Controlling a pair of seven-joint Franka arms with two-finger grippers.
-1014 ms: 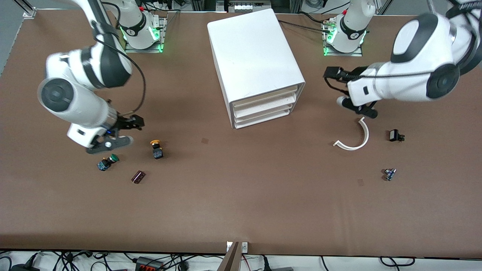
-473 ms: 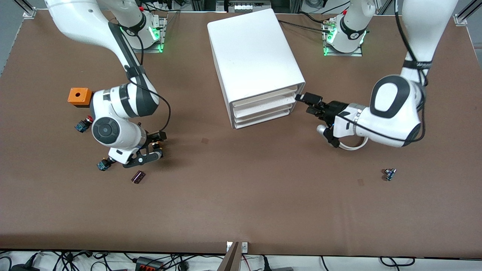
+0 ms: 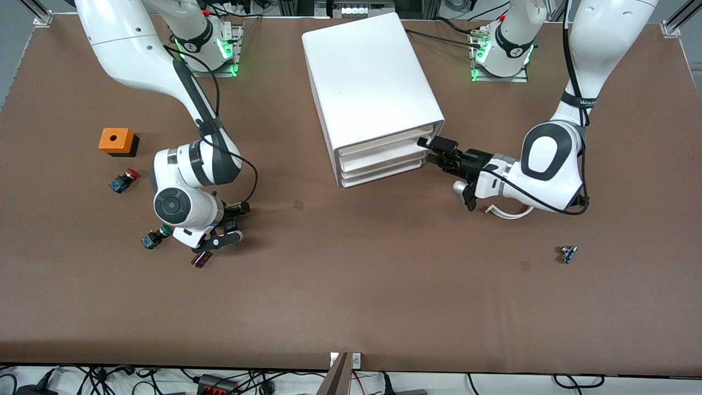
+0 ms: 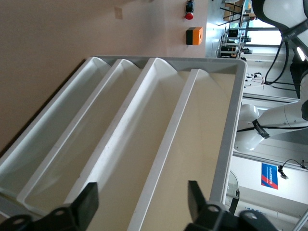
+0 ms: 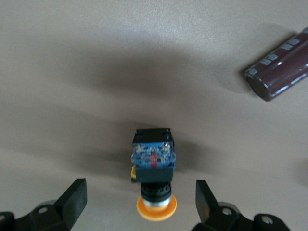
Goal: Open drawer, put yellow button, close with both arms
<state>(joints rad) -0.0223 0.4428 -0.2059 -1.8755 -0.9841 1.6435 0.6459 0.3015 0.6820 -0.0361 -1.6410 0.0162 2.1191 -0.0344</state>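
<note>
Since half a second ago, in the front view, the left gripper [image 3: 433, 147] has closed in on the shallow white plastic top drawer [image 3: 384, 142] of the white boxy cabinet [image 3: 367, 82], and the right gripper [image 3: 227, 227] has sunk lower over the table. In the left wrist view its fingers [image 4: 89, 202] are spread wide before the shut drawer [image 4: 192, 144], whose stiff, smooth front looks best hooked at its lip. In the right wrist view the wide-open right gripper [image 5: 139, 199] straddles the small yellow-capped push button [image 5: 153, 166] lying beside a maroon cylindrical capacitor [image 5: 279, 65]; it looks light and rigid, best pinched across its blocky body.
</note>
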